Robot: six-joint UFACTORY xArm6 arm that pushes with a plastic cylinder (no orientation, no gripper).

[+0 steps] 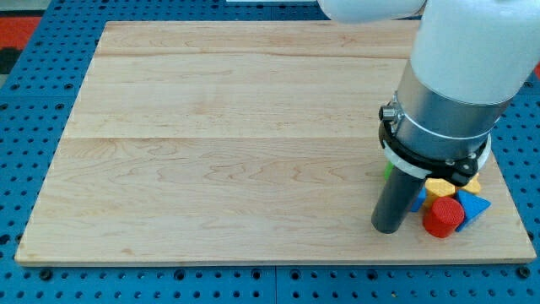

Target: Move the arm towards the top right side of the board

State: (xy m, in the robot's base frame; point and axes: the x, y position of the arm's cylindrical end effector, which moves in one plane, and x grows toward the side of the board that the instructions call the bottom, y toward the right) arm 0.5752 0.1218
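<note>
My tip point(387, 226) rests on the wooden board point(236, 135) near the view's bottom right. It stands just left of a tight cluster of blocks. A red cylinder block point(443, 217) lies lowest in the cluster. A blue triangular block point(474, 204) sits to its right. A yellow block point(443, 187) lies above the red one, partly under the arm. A sliver of another blue block point(418, 199) shows beside the rod, and a sliver of a green block point(387, 171) shows to the rod's left. The arm's body hides the rest of the cluster.
The arm's large white and grey body point(460, 76) covers the board's right side from the view's top. A blue pegboard table point(34, 110) surrounds the board on all sides.
</note>
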